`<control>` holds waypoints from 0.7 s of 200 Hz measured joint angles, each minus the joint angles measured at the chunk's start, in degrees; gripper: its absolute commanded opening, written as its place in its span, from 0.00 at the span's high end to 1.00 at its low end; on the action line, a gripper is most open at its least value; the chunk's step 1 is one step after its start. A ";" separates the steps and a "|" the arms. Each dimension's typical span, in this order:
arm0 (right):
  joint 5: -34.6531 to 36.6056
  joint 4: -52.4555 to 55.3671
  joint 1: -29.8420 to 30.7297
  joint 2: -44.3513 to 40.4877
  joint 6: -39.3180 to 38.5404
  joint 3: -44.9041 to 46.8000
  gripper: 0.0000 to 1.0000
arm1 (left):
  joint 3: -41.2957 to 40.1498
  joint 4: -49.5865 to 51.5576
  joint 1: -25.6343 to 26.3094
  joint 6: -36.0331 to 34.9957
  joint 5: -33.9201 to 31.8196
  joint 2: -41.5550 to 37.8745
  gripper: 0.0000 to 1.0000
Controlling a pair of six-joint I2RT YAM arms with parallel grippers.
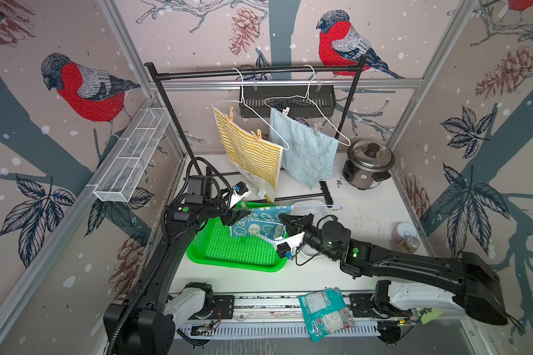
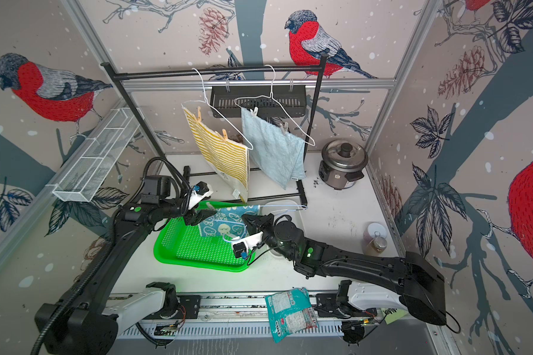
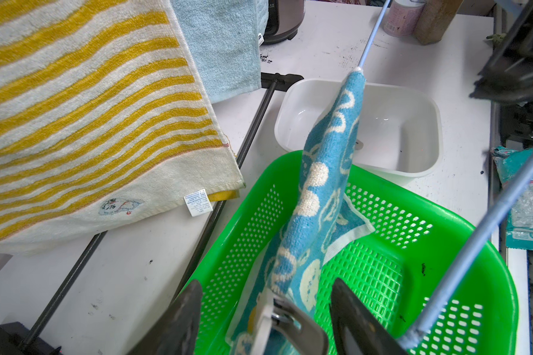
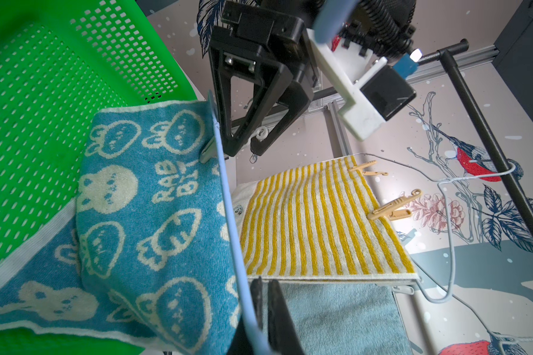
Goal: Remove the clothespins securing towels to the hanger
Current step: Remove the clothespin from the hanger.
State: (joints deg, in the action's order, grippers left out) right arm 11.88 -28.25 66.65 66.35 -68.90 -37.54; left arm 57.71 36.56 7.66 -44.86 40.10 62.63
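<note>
Left gripper (image 3: 266,285), jaws apart, straddles the clothespin (image 3: 276,318); right gripper (image 4: 265,285) clamps the blue hanger (image 4: 228,215).

Likely a lab: aluminium frame (image 1: 382,83), wallpapered panels (image 1: 59,153).

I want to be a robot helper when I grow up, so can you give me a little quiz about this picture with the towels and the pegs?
1. True or false: the yellow striped towel hangs from a white hanger on the black rack.
2. Pick one: what is the right gripper shut on? A) a blue hanger B) a rice cooker C) a green basket
3. Fill in the gap: ___ tan clothespins pin the yellow striped towel to its hanger.

Key: 1 true; 2 A; 3 two.
</note>
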 measured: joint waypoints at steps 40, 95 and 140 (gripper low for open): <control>-0.63 0.02 -0.11 -0.26 1.16 -0.15 1.00 | -0.22 -0.33 0.00 0.09 0.37 -0.04 0.35; -1.81 1.53 -0.85 -0.81 1.62 -0.39 1.00 | -0.48 0.35 -0.55 -1.88 0.37 -0.09 0.31; -1.14 1.73 -1.36 0.02 1.20 -0.44 1.00 | 4.09 4.17 -0.66 -5.86 1.81 1.70 0.29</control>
State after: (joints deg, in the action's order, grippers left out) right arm 10.74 -26.52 65.30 66.37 -67.70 -37.98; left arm 61.80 40.73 7.01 -50.72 41.91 64.34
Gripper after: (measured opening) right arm 0.069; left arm 0.706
